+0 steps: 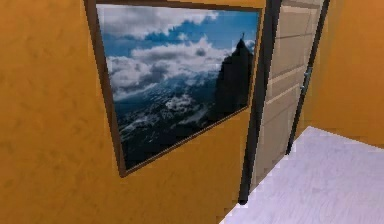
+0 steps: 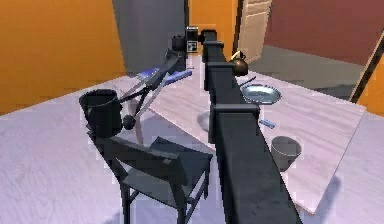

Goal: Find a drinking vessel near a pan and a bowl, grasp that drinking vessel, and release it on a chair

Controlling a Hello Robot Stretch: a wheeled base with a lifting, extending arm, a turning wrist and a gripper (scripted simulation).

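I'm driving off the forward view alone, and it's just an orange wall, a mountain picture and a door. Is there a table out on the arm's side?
Observer: Yes. In the arm side view a pale table stretches away from the robot, with a grey bowl on it.
Operator: Any drinking vessel near that bowl?
Observer: A grey cup stands on the table, below the bowl in the picture and right of the arm.
Operator: And somewhere to put it down?
Observer: A dark chair stands at the table's near side, left of the arm.
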